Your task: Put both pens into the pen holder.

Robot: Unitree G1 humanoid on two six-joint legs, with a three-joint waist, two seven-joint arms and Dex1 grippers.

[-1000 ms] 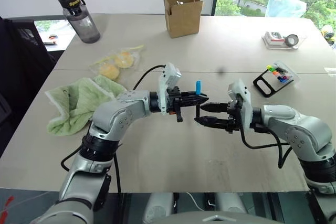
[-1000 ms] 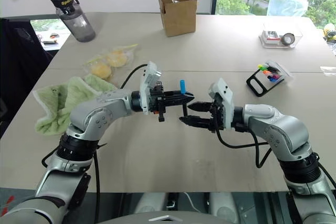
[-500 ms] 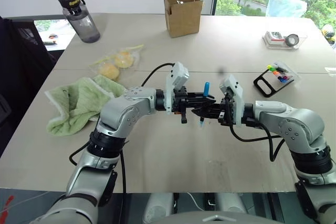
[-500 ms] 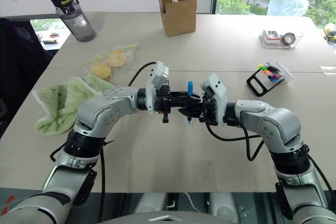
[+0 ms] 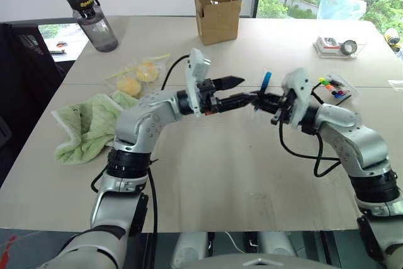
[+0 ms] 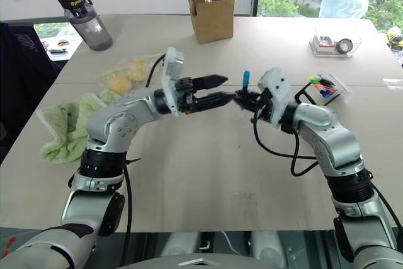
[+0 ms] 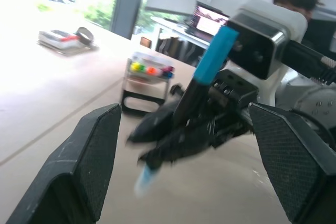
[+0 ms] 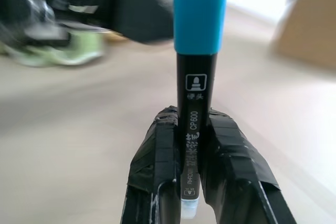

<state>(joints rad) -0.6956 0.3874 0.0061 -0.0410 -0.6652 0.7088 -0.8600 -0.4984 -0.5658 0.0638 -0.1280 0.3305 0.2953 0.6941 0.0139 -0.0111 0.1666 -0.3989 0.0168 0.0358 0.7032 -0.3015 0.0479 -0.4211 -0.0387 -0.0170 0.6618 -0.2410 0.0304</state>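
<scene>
Our big tan table [image 5: 208, 174] sits by a sunny window. Our right gripper [image 5: 263, 101] pinches the light-blue pen [image 5: 265, 82]. Our left gripper [image 5: 238, 91] is spread wide. Next we carry it to the pen holder [image 5: 330, 91] at 3 o'clock.

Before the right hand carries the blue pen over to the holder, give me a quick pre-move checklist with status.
1. Right hand shut on the blue pen: ok, the fingers clamp the black barrel.
2. Left hand clear of the pen: ok, open and apart from it.
3. Pen upright in the grip: ok, slightly tilted, blue cap up.
4. Pen holder in place: ok, standing on the table beside the right arm.
5. Free slot in the holder: cannot tell, coloured markers already sit in it.
6. Second pen, the magenta one, located: ok, in the holder.
</scene>
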